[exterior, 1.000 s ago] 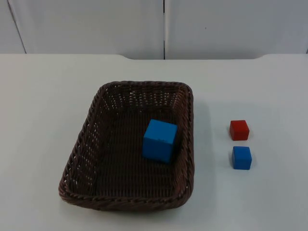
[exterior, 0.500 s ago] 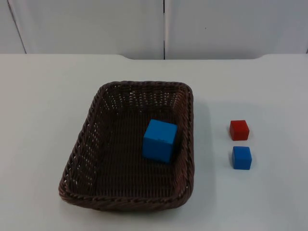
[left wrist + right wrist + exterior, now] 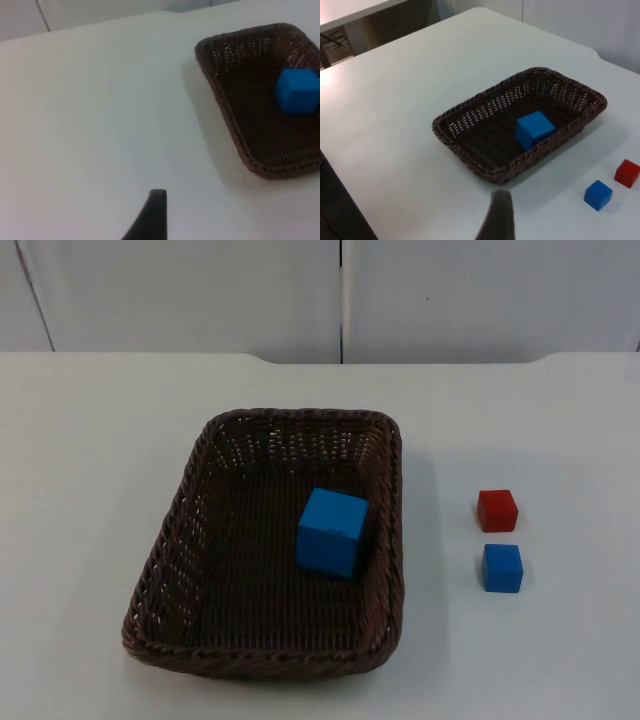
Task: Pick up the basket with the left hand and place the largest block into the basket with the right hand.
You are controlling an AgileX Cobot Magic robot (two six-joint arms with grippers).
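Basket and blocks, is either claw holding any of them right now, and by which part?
Nothing is held. The basket sits on the table with the large blue block inside it; the small red block and small blue block lie beside it, untouched.

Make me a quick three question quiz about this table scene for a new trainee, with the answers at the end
1. True or false: the large blue block lies inside the brown wicker basket.
2. Which block lies nearer the partition wall: A) the small red block, B) the small blue block?
3. Fill in: the basket rests on the white ____, with no gripper holding it.

Key
1. True. It sits on the basket floor, close to the wall on the small blocks' side.
2. A. In the top view the red one lies just beyond the blue one, both outside the basket.
3. Table. Both arms are moving, clear of the basket, each with a fingertip in its own wrist view.
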